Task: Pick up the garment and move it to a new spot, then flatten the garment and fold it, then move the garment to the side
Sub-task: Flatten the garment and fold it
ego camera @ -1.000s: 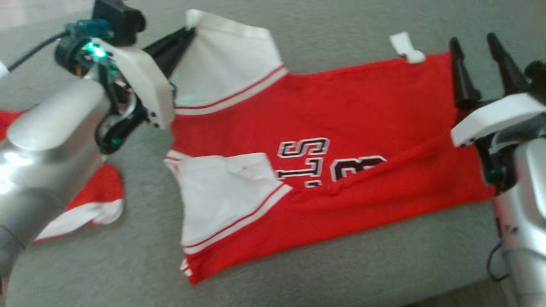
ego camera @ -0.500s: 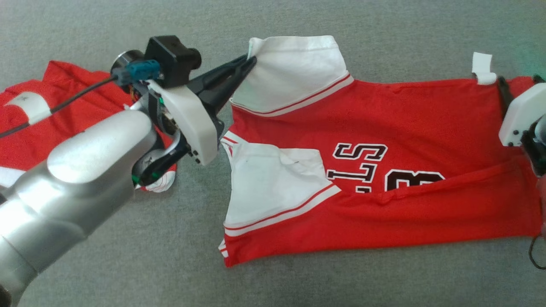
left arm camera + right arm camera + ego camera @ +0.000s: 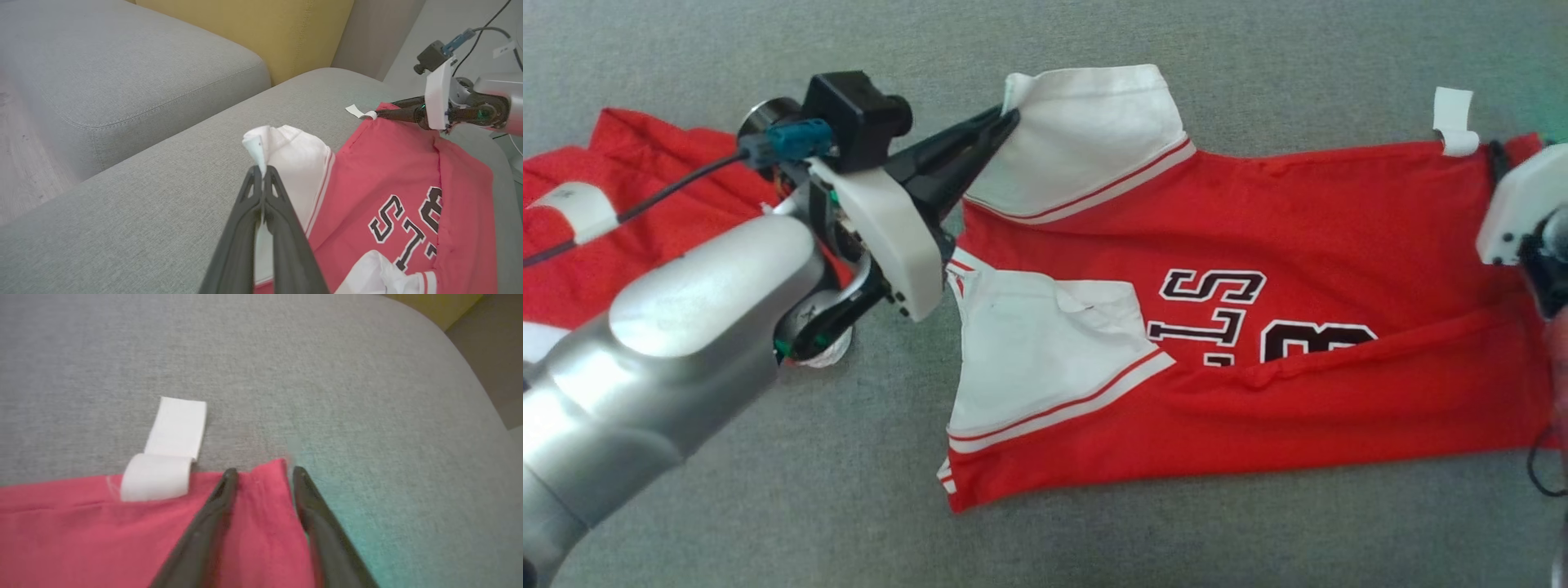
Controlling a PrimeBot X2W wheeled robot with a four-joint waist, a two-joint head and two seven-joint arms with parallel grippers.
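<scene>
Across sofa seat (image 3: pixel 768 506) lies garment (image 3: pixel 1298 237), second garment (image 3: pixel 645 220) left of it, left gripper (image 3: pixel 1007 119) on its far-left sleeve, right gripper (image 3: pixel 265 471) astride far-right corner beside label (image 3: pixel 1454 121)

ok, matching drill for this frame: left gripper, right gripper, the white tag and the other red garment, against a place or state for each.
Things:
1. left gripper
2. right gripper
3. white tag
4. second red garment

Places or states:
A. lying partly on the grey cushion
B. shut on the white sleeve
C. open, straddling the red hem corner
D. far left in the head view, behind the left arm

Pairs: 1-B, 2-C, 3-A, 4-D.
</scene>
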